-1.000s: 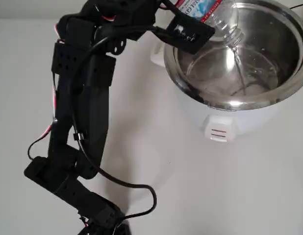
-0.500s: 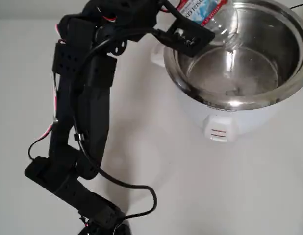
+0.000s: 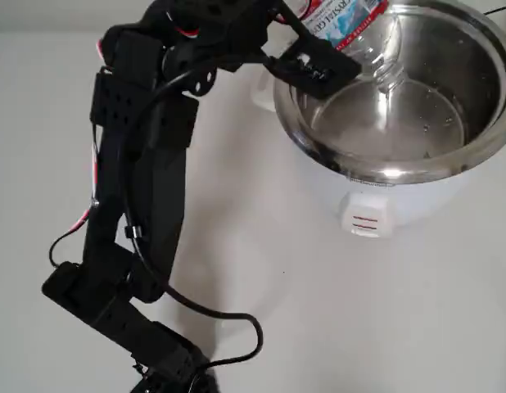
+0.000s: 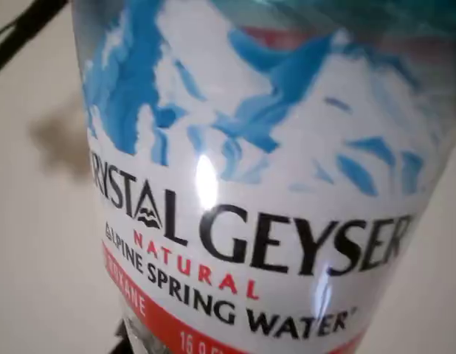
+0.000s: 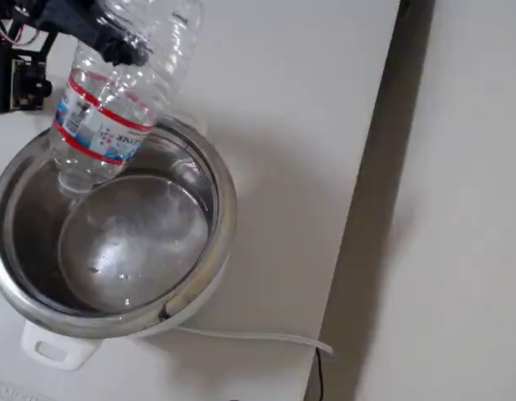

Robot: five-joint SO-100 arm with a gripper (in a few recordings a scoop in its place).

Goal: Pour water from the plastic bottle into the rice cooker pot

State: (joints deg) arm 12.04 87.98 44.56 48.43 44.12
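Observation:
My gripper (image 3: pixel 325 45) is shut on the plastic bottle (image 3: pixel 355 24), which hangs steeply tilted with its open neck (image 3: pixel 388 75) down inside the rice cooker pot (image 3: pixel 482 139). In the fixed view the gripper (image 5: pixel 108 38) clamps the bottle (image 5: pixel 103 125) around its upper, nearly empty body, and the neck (image 5: pixel 72 180) dips below the pot's steel rim (image 5: pixel 220 217). A shallow pool of water (image 5: pixel 133 242) with small bubbles covers the pot's bottom (image 3: pixel 400 123). Up close in the wrist view is the bottle's white-and-blue label (image 4: pixel 250 184).
The pot sits in a white cooker body (image 3: pixel 376 205) with a handle (image 5: pixel 49 351) at the front. A white cord (image 5: pixel 250 337) runs toward the table's right edge (image 5: pixel 366 209). My black arm (image 3: pixel 138 205) and its cable (image 3: pixel 228 315) cover the left of the table.
The bottle has kept about the same tilted, neck-down pose. The long visible stream of water has gone, and the pool in the pot has settled.

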